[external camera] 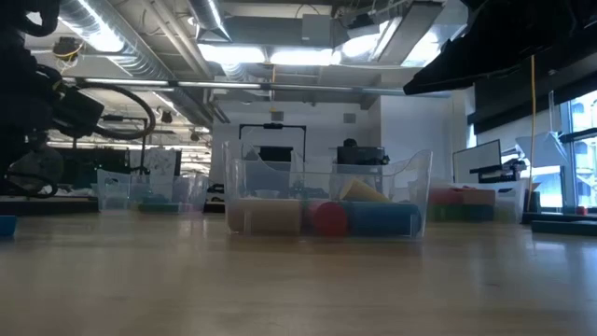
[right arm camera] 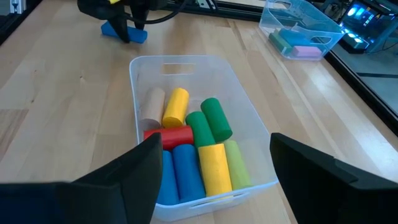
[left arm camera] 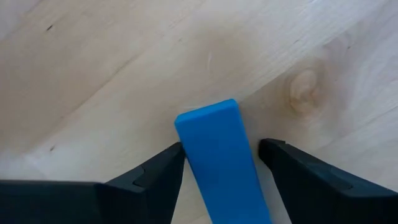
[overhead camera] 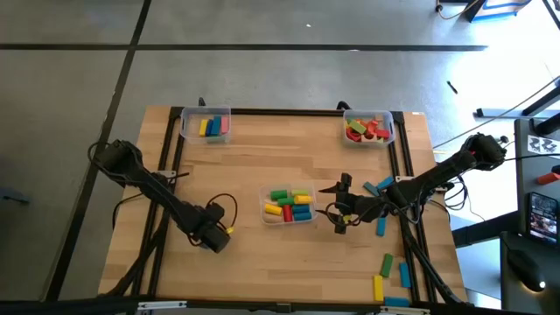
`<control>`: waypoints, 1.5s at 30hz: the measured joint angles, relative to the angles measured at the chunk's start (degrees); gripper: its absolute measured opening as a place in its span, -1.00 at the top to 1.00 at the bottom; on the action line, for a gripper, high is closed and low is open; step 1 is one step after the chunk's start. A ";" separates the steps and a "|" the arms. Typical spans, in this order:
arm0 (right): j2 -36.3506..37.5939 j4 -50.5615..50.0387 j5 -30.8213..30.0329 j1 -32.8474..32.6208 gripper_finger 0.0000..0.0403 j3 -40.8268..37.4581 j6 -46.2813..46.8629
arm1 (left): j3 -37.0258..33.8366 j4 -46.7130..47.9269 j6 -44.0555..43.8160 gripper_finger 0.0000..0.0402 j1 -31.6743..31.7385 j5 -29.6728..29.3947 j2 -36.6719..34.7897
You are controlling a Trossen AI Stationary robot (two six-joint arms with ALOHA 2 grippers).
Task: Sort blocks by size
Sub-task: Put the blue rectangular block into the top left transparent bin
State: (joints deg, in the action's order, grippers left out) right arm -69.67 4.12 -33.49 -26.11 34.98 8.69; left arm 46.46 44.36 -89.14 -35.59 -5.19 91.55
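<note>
Left hand [left arm camera: 221, 163] straddling a flat blue wooden block [left arm camera: 222, 160], not yet pinched.

On the bench [overhead camera: 254, 166] between eight and nine o'clock of the clear centre bin of coloured cylinders [overhead camera: 290, 206]; next, close and lift. Only its wrist view shows the gap. Right hand [right arm camera: 214, 168], open, hovers at the bin's three o'clock.

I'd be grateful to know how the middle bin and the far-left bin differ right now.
The middle bin holds many short cylinders in green, yellow, red and blue; the far-left bin holds only a few flat bars: yellow, blue and pink. The middle bin sits at the table's centre, right in front of the open right gripper; the far-left bin sits at the back edge, away from both arms. Both are clear plastic.
</note>
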 joint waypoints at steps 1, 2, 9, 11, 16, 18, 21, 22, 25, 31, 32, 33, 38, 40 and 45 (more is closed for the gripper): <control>0.00 0.00 0.00 0.01 -0.41 -0.01 0.00 | 0.00 0.04 0.00 -0.10 0.00 0.00 0.01; 0.00 0.01 0.02 0.01 -0.41 -0.02 0.00 | 0.00 0.01 0.00 -0.07 0.00 0.02 0.00; 0.00 0.01 0.01 0.00 -0.41 -0.02 0.00 | 0.02 0.11 1.15 0.26 0.02 0.00 0.02; 0.00 0.00 0.00 0.00 -0.41 0.00 0.00 | 0.04 0.15 1.26 0.33 0.05 0.00 0.02; 0.00 0.00 0.00 0.00 -0.41 -0.02 0.00 | 0.04 0.17 2.53 0.35 0.49 0.02 -0.05; 0.00 0.00 0.00 0.01 -0.41 -0.01 0.00 | -0.02 0.18 2.85 0.32 0.62 0.02 -0.38; 0.00 0.00 0.00 0.00 -0.41 0.00 0.00 | -0.12 0.81 3.78 0.30 1.18 0.08 -1.86; 0.00 0.02 0.00 0.00 -0.41 -0.01 0.00 | -0.13 0.69 4.08 0.30 1.45 0.07 -2.61; 0.00 0.02 -0.33 0.00 -0.41 0.00 -0.02 | -0.11 1.39 5.67 0.32 2.52 -0.15 -5.14; 0.00 0.02 -0.42 0.00 -0.41 -0.02 -0.02 | -0.09 4.03 10.51 0.30 6.35 -6.25 -12.67; 0.00 0.02 -0.42 0.00 -0.41 -0.02 -0.02 | -0.09 4.32 11.58 0.30 7.32 -7.76 -14.22; 0.00 0.02 -0.43 0.00 -0.41 -0.01 -0.02 | -0.06 4.86 12.58 0.29 8.48 -9.50 -15.68; 0.00 0.09 -0.95 0.00 -0.41 0.00 -0.15 | -0.02 5.08 20.90 0.31 15.04 -18.64 -23.39; 0.00 0.37 -2.91 0.00 -0.41 0.00 -0.54 | -0.02 4.96 25.18 0.31 18.14 -22.84 -26.14; 0.00 2.44 -7.42 0.00 -0.41 0.00 -1.68 | -0.02 3.67 35.75 0.29 27.20 -30.95 -31.96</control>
State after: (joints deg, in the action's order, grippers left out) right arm -69.67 6.56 -40.92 -26.11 34.98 7.01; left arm 46.44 48.03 -53.39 -8.40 -36.14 59.58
